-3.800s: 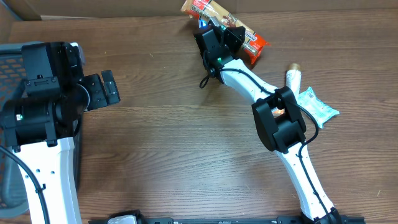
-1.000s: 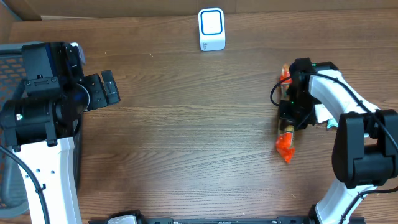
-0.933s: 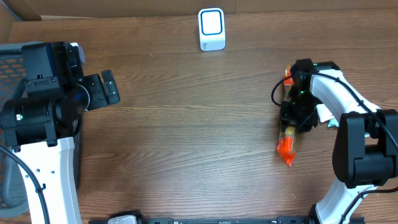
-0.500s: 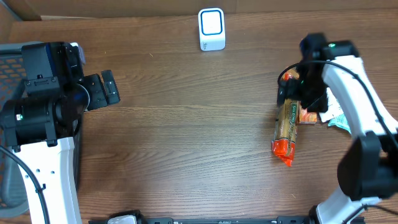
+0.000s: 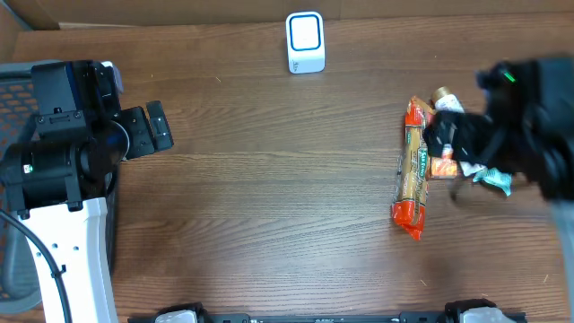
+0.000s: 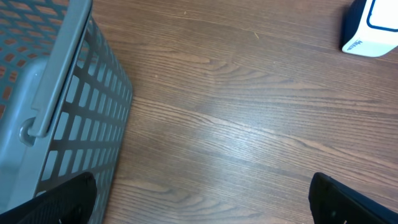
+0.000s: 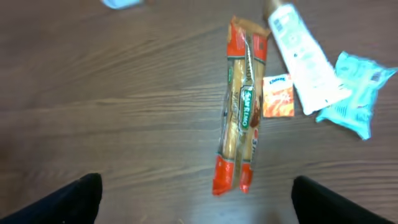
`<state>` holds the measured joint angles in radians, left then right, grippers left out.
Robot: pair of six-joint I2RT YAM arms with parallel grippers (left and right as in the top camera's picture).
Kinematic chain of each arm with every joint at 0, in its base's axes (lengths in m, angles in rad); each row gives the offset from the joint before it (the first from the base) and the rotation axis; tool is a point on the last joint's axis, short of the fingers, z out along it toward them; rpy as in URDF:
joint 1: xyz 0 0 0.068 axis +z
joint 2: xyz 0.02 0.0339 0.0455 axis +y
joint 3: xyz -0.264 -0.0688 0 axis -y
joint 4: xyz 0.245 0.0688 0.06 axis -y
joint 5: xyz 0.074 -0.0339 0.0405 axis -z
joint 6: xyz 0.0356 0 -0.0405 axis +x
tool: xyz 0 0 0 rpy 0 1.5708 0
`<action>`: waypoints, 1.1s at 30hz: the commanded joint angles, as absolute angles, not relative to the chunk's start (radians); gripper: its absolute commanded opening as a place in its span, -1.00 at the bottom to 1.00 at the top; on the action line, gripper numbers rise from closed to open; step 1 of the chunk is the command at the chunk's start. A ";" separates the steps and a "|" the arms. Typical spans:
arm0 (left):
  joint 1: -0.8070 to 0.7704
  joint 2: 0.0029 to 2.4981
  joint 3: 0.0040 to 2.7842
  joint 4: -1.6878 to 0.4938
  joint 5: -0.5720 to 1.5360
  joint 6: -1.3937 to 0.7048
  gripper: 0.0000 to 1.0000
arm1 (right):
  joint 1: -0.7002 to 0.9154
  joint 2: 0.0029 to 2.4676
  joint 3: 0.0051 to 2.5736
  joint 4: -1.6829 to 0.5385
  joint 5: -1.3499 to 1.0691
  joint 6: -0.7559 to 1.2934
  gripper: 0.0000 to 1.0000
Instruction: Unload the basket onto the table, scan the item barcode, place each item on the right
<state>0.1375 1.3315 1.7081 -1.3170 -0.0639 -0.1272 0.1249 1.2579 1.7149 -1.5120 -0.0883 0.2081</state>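
Observation:
The item, a long orange-and-red snack pack (image 5: 413,170), lies flat on the table at the right, its length running away from me, with nothing touching it. The white-and-blue scanner (image 5: 306,41) stands at the far edge, and shows in the left wrist view's top right corner (image 6: 370,28). My right gripper (image 5: 466,139) is a dark blur raised just right of the pack. Its wrist view looks down on the pack (image 7: 241,112), with the gripper (image 7: 199,202) open and empty. My left gripper (image 5: 148,130) hangs open and empty at the left (image 6: 202,199).
A white tube (image 5: 444,100), a small orange sachet (image 5: 442,166) and a teal packet (image 5: 493,179) lie right of the pack. A grey mesh basket (image 6: 56,106) stands at the table's left edge beside the left arm.
My right gripper has opened and let go of the snack pack, which now lies on the table. The right arm has risen and swung right. The left arm has not moved.

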 commanded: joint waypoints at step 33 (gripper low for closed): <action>0.135 1.335 1.715 -1.316 -0.059 -0.112 0.99 | 0.124 0.854 1.658 -1.476 -0.007 0.202 1.00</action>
